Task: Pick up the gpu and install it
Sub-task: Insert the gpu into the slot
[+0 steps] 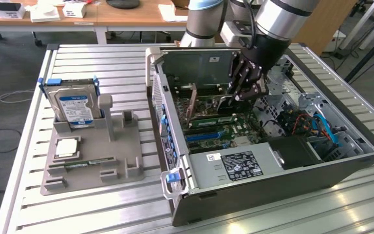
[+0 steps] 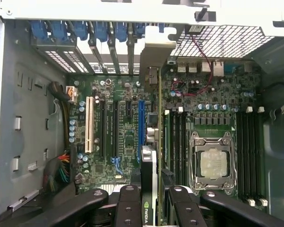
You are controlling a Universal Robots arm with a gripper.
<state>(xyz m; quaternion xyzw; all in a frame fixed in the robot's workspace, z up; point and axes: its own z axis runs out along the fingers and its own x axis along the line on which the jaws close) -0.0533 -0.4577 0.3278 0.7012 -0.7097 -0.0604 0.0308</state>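
My gripper [image 1: 244, 90] reaches down into the open computer case [image 1: 174, 195] and is shut on the gpu [image 1: 221, 103]. In the wrist view the gpu [image 2: 159, 118] is seen edge-on between the two black fingers [image 2: 129, 205]. It stands on edge over the green motherboard [image 2: 125, 142], just beside the blue slot [image 2: 141, 123]. Its silver bracket [image 2: 156, 52] points toward the case's rear wall, clear of the slot covers. I cannot tell whether the card's edge sits in a slot.
A grey fixture [image 1: 125, 156] on the exterior view's left holds a hard drive [image 1: 75, 107], a square chip [image 1: 66, 146] and a RAM stick [image 1: 83, 164]. Inside the case are the power supply [image 1: 239, 165], the processor socket [image 2: 213, 163] and cables [image 1: 317, 126].
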